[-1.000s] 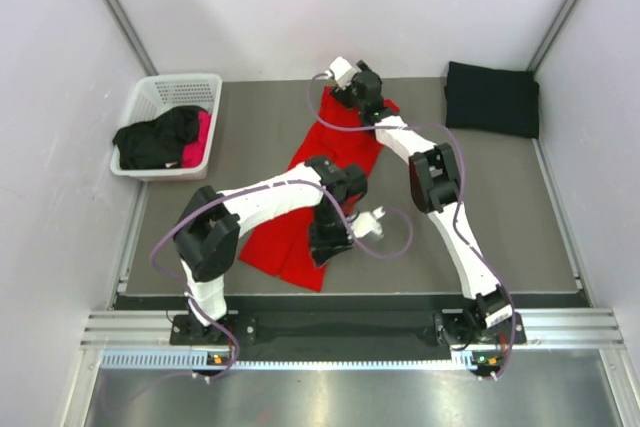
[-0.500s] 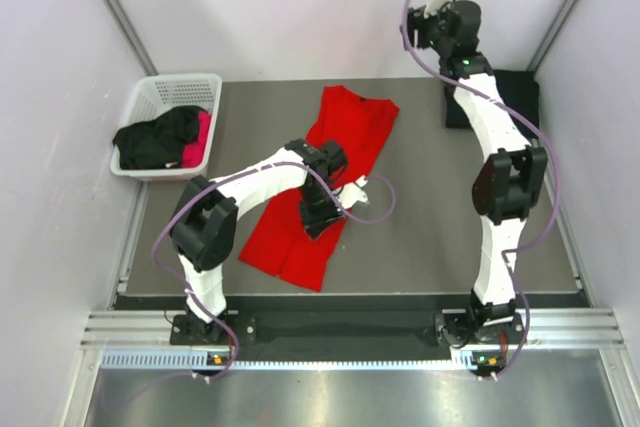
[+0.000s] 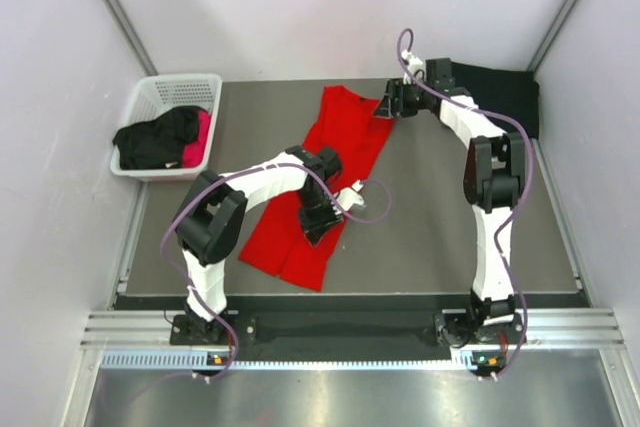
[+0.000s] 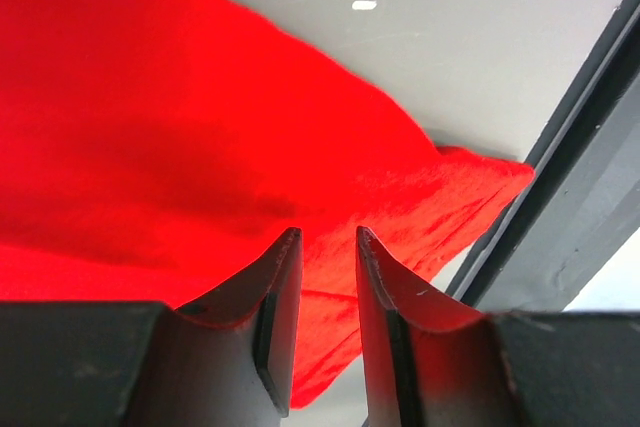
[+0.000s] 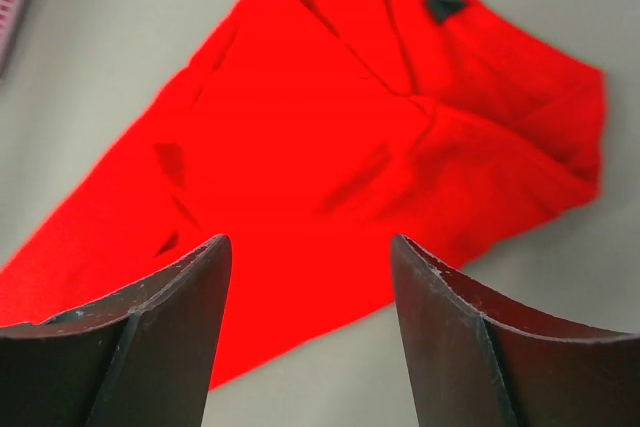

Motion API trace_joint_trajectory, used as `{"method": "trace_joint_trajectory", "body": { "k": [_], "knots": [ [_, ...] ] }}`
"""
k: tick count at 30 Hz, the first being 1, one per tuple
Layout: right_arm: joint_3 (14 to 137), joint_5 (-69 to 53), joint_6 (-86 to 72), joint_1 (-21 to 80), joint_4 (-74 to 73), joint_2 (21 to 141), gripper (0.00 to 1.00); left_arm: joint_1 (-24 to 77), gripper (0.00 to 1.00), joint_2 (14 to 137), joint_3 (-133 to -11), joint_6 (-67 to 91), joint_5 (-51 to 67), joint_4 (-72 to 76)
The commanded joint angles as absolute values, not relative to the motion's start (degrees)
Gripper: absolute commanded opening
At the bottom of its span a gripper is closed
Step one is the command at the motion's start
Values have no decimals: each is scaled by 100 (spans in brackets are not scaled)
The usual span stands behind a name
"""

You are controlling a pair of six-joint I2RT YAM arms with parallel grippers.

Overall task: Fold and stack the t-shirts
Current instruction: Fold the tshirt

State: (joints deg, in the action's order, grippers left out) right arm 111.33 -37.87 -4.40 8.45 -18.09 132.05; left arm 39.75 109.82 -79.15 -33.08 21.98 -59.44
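A bright red t-shirt [image 3: 345, 137] lies folded into a long strip, slanting from the back middle of the table toward the front left. My left gripper [image 3: 316, 230] hovers low over its lower half. In the left wrist view its jaws [image 4: 327, 232] stand a narrow gap apart, with red cloth [image 4: 200, 127] beneath and nothing between them. My right gripper [image 3: 388, 107] is at the shirt's far right corner, wide open [image 5: 309, 242] above the red cloth [image 5: 330, 117] and its edge. A folded black t-shirt [image 3: 500, 92] lies at the back right.
A white lattice basket [image 3: 150, 97] at the back left holds crumpled black [image 3: 155, 142] and pink [image 3: 200, 137] shirts. The table's dark front rail [image 4: 590, 177] runs just beyond the red shirt's near corner. White walls close in on three sides.
The right arm left the shirt's collar end, swung high toward the back right, then came down at the shirt's far right corner. The left gripper shifted slightly back along the shirt and narrowed.
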Motion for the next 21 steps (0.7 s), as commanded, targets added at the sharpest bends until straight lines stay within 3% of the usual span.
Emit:
{"method": "trace_joint_trajectory", "body": {
  "k": [1, 21],
  "knots": [
    [11434, -4280, -887, 853, -1371, 13402, 65, 3964, 33, 11118, -7893, -3278, 2627, -5827],
    [12742, -1758, -905, 941, -1705, 14580, 71, 4333, 32, 12365, -8137, -2830, 3111, -5388]
  ]
}}
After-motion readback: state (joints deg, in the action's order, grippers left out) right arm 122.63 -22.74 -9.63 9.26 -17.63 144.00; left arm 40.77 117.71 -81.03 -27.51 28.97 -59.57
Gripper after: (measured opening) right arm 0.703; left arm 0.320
